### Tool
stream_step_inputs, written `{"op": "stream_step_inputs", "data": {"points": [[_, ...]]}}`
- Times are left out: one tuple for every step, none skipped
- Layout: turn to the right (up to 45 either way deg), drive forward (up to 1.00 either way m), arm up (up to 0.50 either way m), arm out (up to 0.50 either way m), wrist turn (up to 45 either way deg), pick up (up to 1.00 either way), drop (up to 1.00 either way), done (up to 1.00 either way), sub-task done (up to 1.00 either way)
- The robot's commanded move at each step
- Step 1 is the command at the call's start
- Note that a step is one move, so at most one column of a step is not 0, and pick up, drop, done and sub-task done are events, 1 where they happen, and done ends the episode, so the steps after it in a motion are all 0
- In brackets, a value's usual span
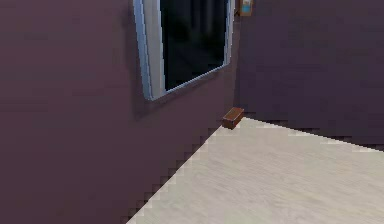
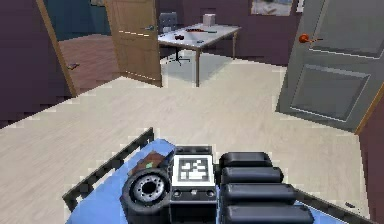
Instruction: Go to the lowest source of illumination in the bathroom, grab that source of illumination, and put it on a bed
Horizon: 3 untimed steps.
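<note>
Purple walls [image 1: 70, 120] are joined at a far corner, where a small brown block [image 1: 234, 117] is set on the pale floor [image 1: 280, 180] (whether it is the light source cannot be told). At the arm side view's bottom edge the gripper [image 2: 148, 190] is shown; its hold cannot be determined.
</note>
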Motion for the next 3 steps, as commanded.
{"op": "stream_step_inputs", "data": {"points": [[0.0, 0.00, 0.00, 0.22, 0.0, 0.00, 0.00, 0.00, 0.00], [0.0, 0.00, 0.00, 0.00, 45.0, 0.00, 0.00, 0.00, 0.00], [0.0, 0.00, 0.00, 0.00, 45.0, 0.00, 0.00, 0.00, 0.00]]}}
